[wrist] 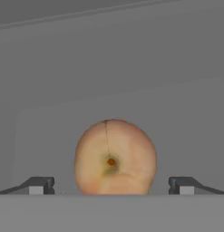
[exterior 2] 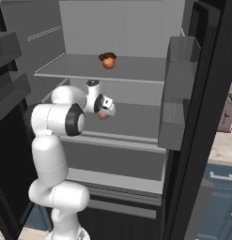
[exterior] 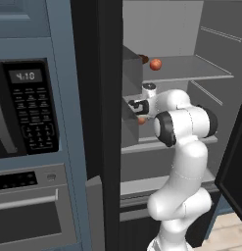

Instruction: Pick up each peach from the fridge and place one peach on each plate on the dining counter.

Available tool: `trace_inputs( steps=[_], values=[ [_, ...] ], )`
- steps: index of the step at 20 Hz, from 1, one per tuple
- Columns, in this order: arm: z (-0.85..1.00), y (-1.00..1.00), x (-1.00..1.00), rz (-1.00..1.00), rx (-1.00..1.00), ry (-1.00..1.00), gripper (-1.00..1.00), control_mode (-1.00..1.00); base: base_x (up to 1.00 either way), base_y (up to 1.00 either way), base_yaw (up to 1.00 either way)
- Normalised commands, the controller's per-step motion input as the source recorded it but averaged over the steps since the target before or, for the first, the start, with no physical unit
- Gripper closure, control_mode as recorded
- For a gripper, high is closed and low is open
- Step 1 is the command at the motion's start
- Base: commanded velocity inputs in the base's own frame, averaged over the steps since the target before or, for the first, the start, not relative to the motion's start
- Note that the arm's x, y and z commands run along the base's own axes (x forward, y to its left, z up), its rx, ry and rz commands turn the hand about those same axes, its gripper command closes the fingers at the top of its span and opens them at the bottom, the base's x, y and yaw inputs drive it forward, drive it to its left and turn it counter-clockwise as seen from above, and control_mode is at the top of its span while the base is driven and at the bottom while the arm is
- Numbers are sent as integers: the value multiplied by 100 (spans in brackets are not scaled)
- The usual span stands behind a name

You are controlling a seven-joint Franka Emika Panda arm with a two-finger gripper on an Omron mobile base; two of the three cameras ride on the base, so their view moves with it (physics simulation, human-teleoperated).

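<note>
Grey fridge interior (exterior 2: 127, 28) walls rise behind and above the jaws. A microwave (exterior: 25, 105) over an oven (exterior: 29, 211) stands beside them; light wood floor (exterior: 228, 235) lies below.

In the hand view the lower peach (wrist: 115, 156) is hidden along its underside by a grey band across the lower part of the picture, and the tool's (wrist: 111, 186) two fingertips (wrist: 38, 185) show merely as short dark stubs either side of it, so whether they touch the fruit cannot be told. In the left base view the same peach (exterior: 141, 120) is mostly hidden behind the tool (exterior: 137, 109) and the door bin, a small orange sliver showing. A dark object (exterior: 144, 59) beside the upper peach (exterior: 155, 64), near the upper fridge shelf's (exterior: 201, 68) left edge, is too small and half-hidden to name.
</note>
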Motion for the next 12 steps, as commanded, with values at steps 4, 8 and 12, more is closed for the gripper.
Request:
trace_inputs(
  steps=[4, 8, 12],
  values=[
    [-20, 8, 1, -9, 0, 0, -100, -100, 0, 0, 0],
    [-45, -3, 28, -6, 0, 0, -100, -100, 0, 0, 0],
    [-22, -25, 45, -5, 0, 0, -100, -100, 0, 0, 0]
  ],
)
